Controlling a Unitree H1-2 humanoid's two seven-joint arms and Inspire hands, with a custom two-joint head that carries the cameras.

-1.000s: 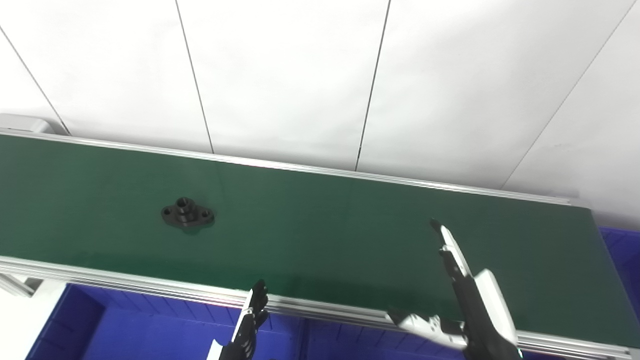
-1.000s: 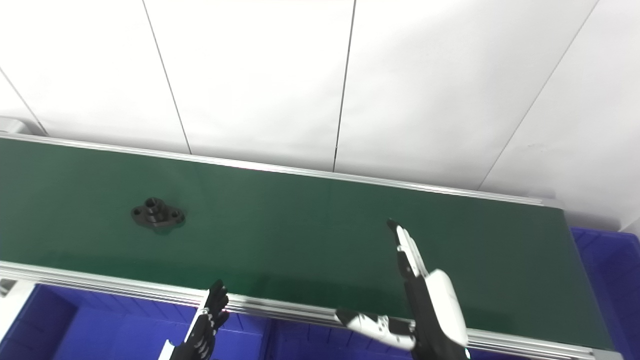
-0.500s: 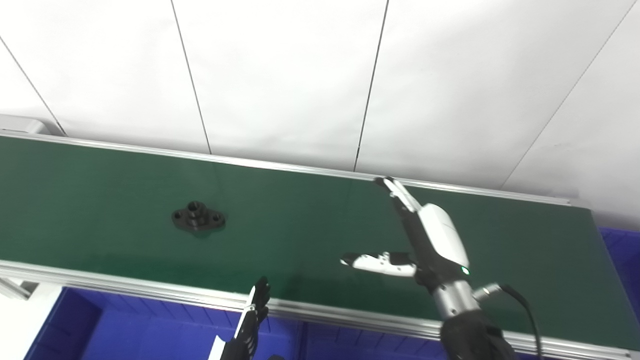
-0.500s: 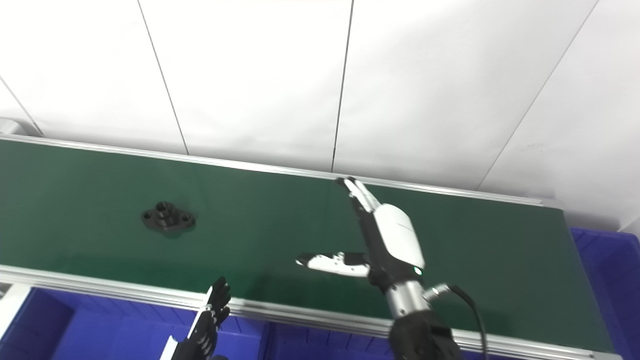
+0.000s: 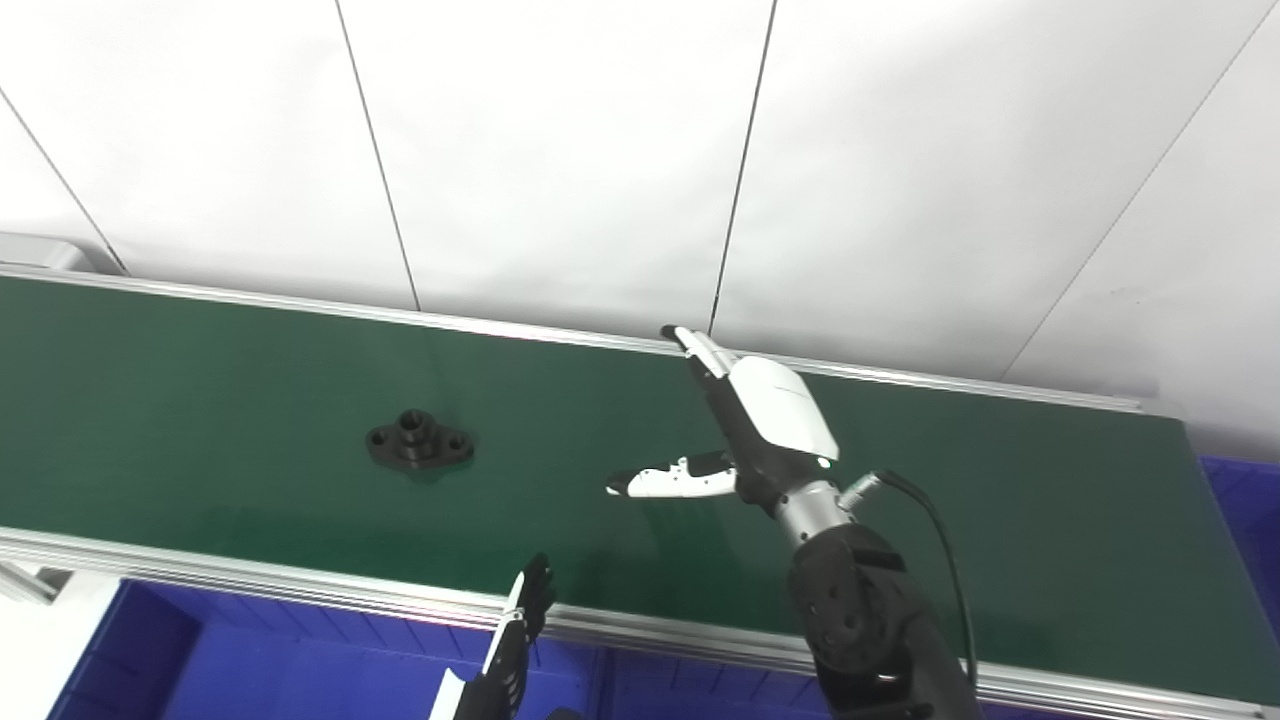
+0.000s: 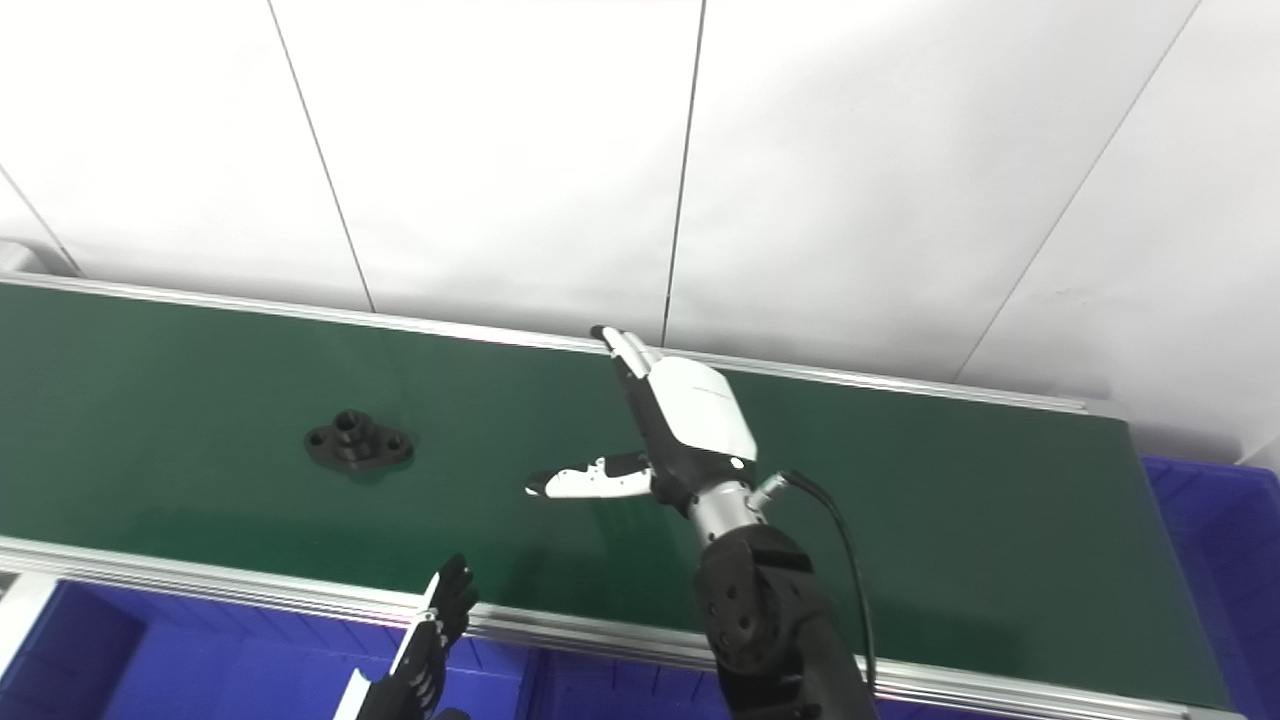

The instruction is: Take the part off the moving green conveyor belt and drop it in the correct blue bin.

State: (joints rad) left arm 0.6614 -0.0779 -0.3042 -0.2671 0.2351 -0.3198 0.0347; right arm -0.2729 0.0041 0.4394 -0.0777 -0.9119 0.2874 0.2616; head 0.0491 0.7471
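Note:
A black flanged part [image 5: 419, 443] with a raised hub and two bolt holes lies flat on the green conveyor belt [image 5: 200, 400], left of centre. My right hand [image 5: 745, 430] hovers over the belt's middle, open, thumb stretched left and fingers pointing toward the far rail, holding nothing. It is well to the right of the part. Only the fingertips of my left hand [image 5: 515, 635] show, low at the near rail over a blue bin [image 5: 300, 670]; the fingers look straight and hold nothing.
The belt's aluminium rails [image 5: 300, 590] run along its near and far sides. A white panelled wall [image 5: 600, 150] stands behind. A second blue bin [image 6: 1215, 540] sits past the belt's right end.
My right hand has risen from the near rail and swung left and forward over the belt. The part has drifted right along the belt. The left hand has barely moved.

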